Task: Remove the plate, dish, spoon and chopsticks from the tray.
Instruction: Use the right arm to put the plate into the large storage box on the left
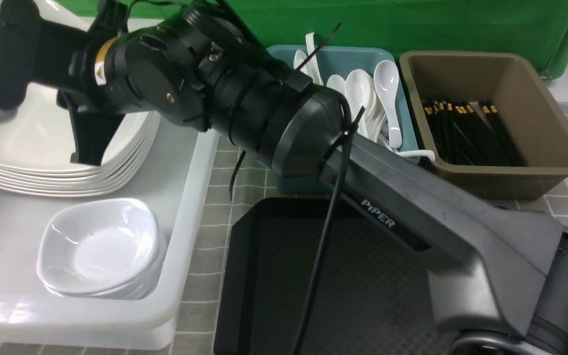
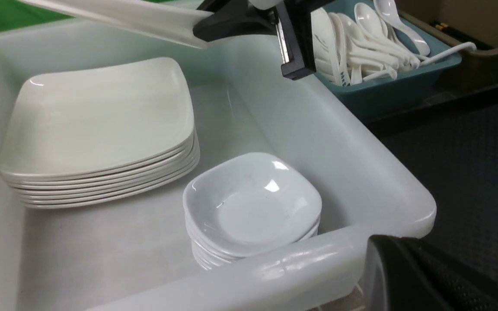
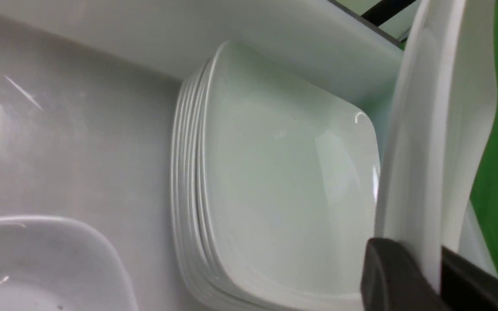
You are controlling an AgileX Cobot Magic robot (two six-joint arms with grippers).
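Right claw [image 3: 439, 272] gripping the plate [image 3: 430, 129] by its rim, stack of plates [image 3: 283, 181] beneath the claw, inside white tub [image 3: 275, 30]

Only one word reads clearly: "PiPER" [image 1: 377, 219], in white letters on the grey forearm link of the right arm [image 1: 437, 212], well back from the right gripper [image 3: 437, 276] and toward the arm's base. Nearer that gripper, on the black joint just behind the wrist, sits a small yellow sticker [image 1: 100, 58] with a dark mark on it, too small to read. In the left wrist view, a white spoon [image 2: 342, 65] in the teal tub [image 2: 387, 88], just beside the right gripper's fingers, carries short blue lettering on its handle. It seems to begin with "Me"; the rest cannot be made out.
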